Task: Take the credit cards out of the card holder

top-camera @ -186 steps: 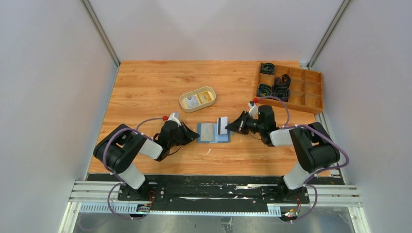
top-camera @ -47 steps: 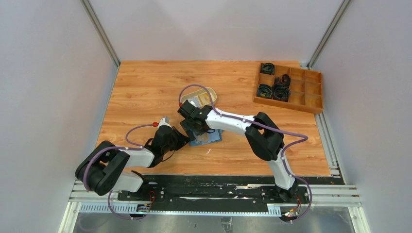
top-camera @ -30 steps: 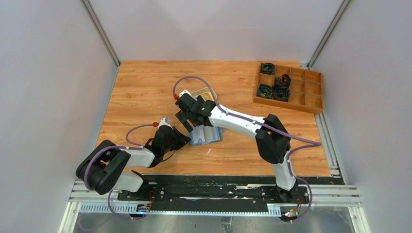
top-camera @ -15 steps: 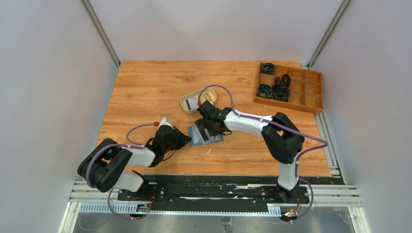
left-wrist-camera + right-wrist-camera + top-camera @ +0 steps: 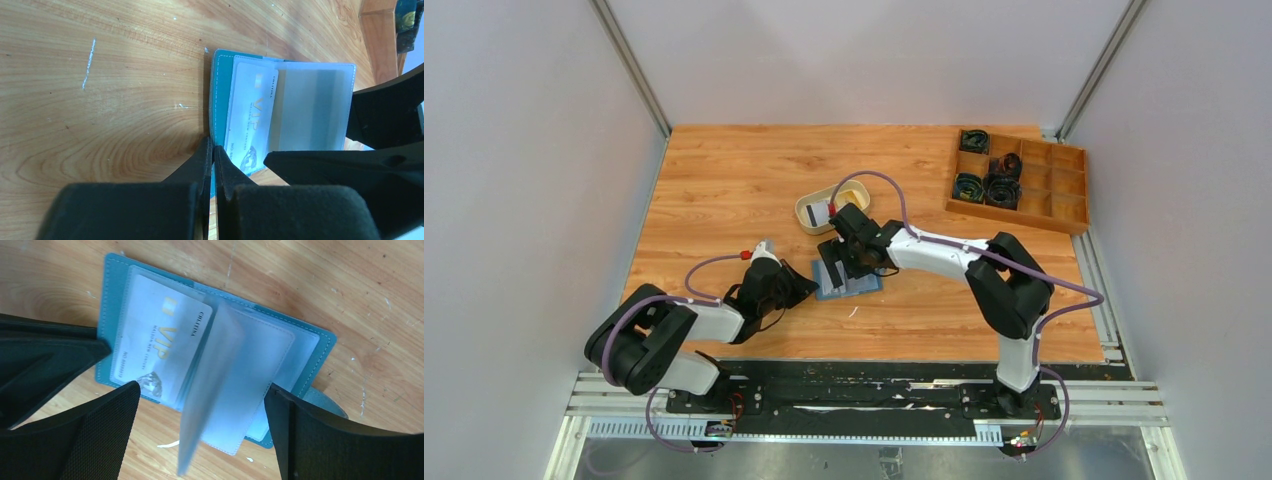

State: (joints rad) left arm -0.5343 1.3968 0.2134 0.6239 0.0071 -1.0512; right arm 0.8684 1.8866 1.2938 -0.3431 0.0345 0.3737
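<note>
The blue card holder (image 5: 310, 365) lies open on the table. A whitish credit card printed VIP (image 5: 160, 347) sits in its left clear pocket, and one clear sleeve (image 5: 215, 390) stands up from the middle. My right gripper (image 5: 202, 390) hangs open just above it, a finger on each side of the raised sleeve, holding nothing. My left gripper (image 5: 213, 150) is shut on the card holder's (image 5: 220, 100) near left edge. From above, the card holder (image 5: 861, 285) lies just right of the left gripper (image 5: 810, 285) and under the right gripper (image 5: 838, 266).
A cream oval tray (image 5: 808, 219) behind the card holder holds a pale card with a dark stripe (image 5: 821, 210) and a yellow one (image 5: 853, 198). A wooden compartment box (image 5: 1064, 205) with black items stands at the back right.
My right gripper has swung from over the tray back down over the open card holder, now open. The left gripper has stayed shut on the card holder's edge.
</note>
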